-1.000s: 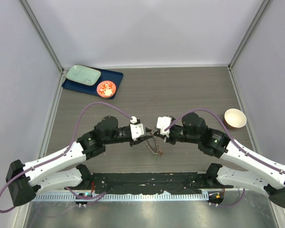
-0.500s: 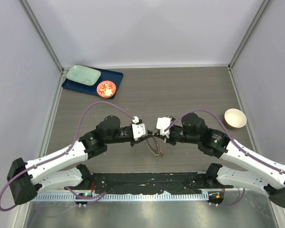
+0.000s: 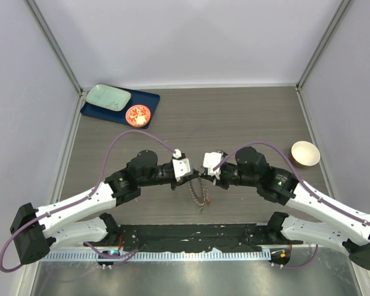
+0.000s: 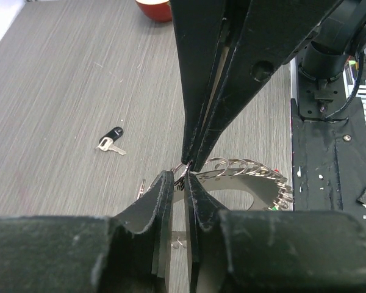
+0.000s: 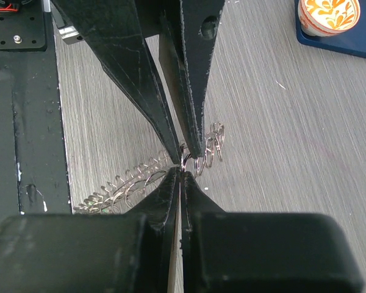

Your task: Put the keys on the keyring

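Close to the middle of the near edge of the worktop (image 3: pixel 246 117), the keyring (image 3: pixel 201 192), fringed with grey metal loops, is being pinched at one spot on its wire by the left gripper (image 4: pixel 182 183) and the right gripper (image 5: pixel 180 177). Each is clamped thin on it, and the arms are being held raised and stretched inward, tips meeting head-on. Judging by this, the wire is best being parted gently, one grip steadied and nothing yanked. Farther out, a silver key with a black tag (image 4: pixel 111 141) is being left loose, well apart from the ring.
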`<action>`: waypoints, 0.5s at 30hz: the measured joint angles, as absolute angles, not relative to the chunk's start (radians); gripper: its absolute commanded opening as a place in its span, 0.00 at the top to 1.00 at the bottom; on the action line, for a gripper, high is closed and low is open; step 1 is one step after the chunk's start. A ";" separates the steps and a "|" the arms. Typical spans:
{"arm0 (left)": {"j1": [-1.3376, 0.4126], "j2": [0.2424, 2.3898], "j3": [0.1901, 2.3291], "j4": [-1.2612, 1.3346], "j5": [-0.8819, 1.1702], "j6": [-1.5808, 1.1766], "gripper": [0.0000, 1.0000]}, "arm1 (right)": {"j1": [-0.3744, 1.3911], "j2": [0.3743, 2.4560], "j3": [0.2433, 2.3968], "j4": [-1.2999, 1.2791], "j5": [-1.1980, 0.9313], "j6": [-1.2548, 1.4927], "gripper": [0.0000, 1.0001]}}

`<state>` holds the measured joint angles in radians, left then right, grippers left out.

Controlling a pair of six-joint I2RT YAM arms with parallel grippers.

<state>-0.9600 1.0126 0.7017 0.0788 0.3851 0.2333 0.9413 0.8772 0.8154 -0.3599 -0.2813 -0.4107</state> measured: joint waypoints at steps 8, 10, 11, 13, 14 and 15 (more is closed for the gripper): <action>-0.960 1.013 0.674 0.132 0.371 0.191 1.00 | 0.941 0.877 0.815 -0.360 -0.270 -0.382 0.99; -0.960 1.013 0.672 0.134 0.370 0.189 1.00 | 0.940 0.877 0.815 -0.360 -0.266 -0.378 0.99; -0.960 1.013 0.671 0.135 0.369 0.188 1.00 | 0.940 0.877 0.815 -0.360 -0.265 -0.374 0.99; -0.960 1.012 0.670 0.137 0.367 0.187 1.00 | 0.940 0.877 0.815 -0.360 -0.259 -0.365 0.98; -0.960 1.011 0.670 0.137 0.366 0.187 1.00 | 0.940 0.877 0.815 -0.358 -0.256 -0.359 0.89; -0.960 1.010 0.670 0.137 0.362 0.186 1.00 | 0.940 0.877 0.814 -0.355 -0.253 -0.354 0.83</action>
